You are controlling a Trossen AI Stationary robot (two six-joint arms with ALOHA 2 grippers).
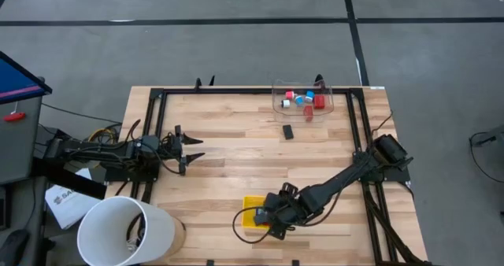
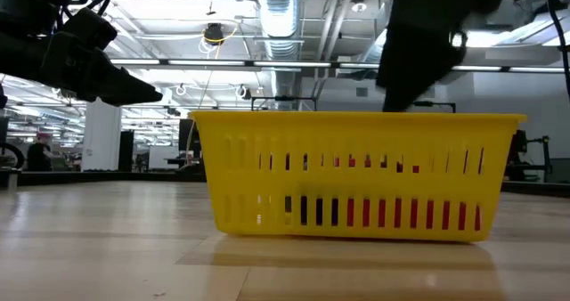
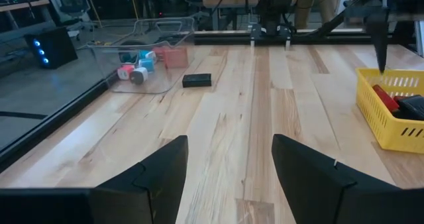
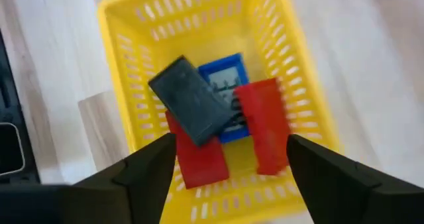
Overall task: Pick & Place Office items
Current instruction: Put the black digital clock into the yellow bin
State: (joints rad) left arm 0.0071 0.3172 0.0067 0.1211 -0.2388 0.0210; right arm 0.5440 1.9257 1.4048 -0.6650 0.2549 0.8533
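Office items [image 4: 199,108] piled in yellow tray [image 4: 129,22]; right jaws wide, empty above; left jaws apart, empty.

A light wooden table [image 1: 236,140] is sitting on a grey floor [image 1: 197,46] crossed by dark lines. Overhead, silver ducts [image 2: 285,16] and strip lights are running across an industrial ceiling.

worktop [image 1: 228,156]: wood planks | yellow tray [image 1: 250,204] at near edge | black item [image 1: 288,131] just beside clear plastic box [image 1: 302,97], well apart from tray
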